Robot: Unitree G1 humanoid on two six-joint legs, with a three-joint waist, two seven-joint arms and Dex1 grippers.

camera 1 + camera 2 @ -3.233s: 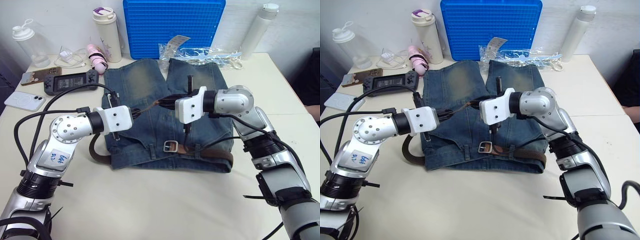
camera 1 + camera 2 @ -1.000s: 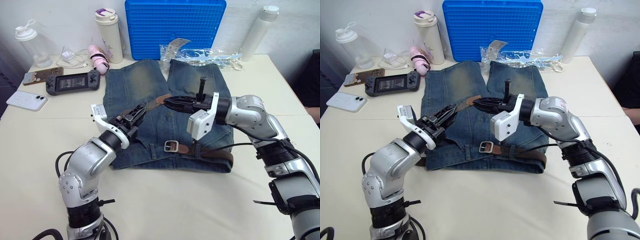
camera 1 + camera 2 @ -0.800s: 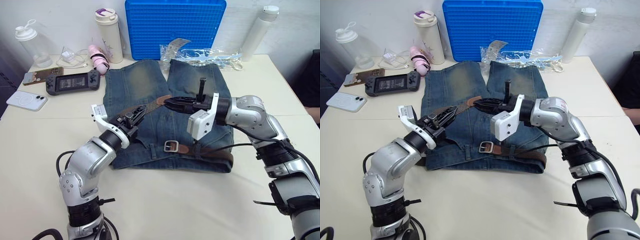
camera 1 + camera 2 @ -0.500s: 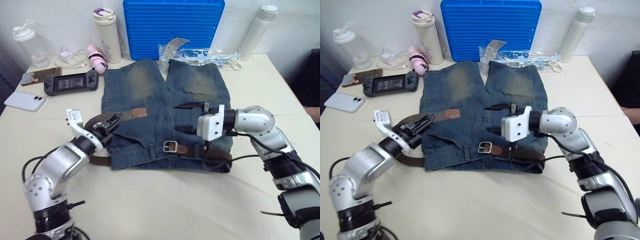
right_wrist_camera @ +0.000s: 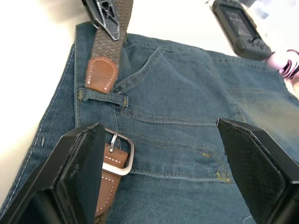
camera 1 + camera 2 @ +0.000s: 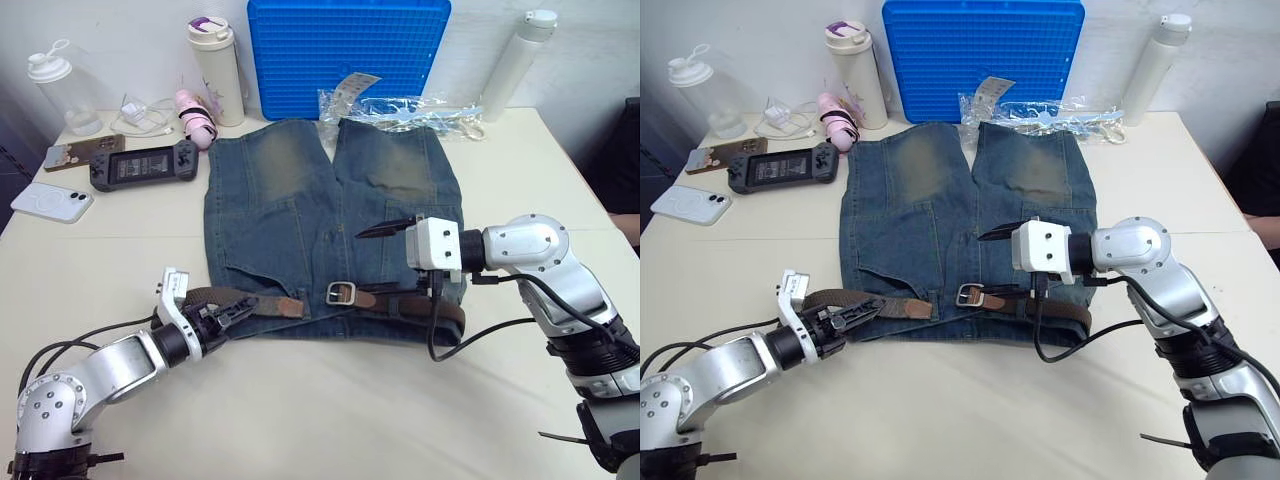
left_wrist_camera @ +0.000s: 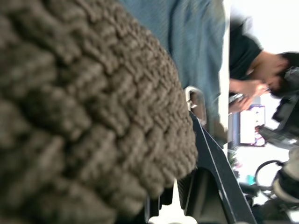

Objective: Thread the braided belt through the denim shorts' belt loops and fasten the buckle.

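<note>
Two grippers at work over a pale desk (image 6: 330, 420). Denim shorts (image 6: 300, 215) spread flat mid-desk, waistband toward the robot, legs toward a blue grid board (image 6: 348, 55) at the far edge. Braided belt (image 6: 400, 303) lying along the waistband: right stretch seemingly under the belt loops (image 5: 102, 96), buckle (image 6: 342, 293) near centre front, leather-tipped free end (image 5: 101, 74) just left of the buckle, unfastened. Left portion of belt curving off the shorts' left edge, pinched by left gripper (image 6: 222, 310), clamped on the strap low by the waistband corner. Right gripper (image 6: 385, 258) hovering above the right waistband, jaws spread wide, holding nothing. Judged mostly done: tip not yet fed through the buckle, prong not yet seated; loop count on left side hard to confirm.
</note>
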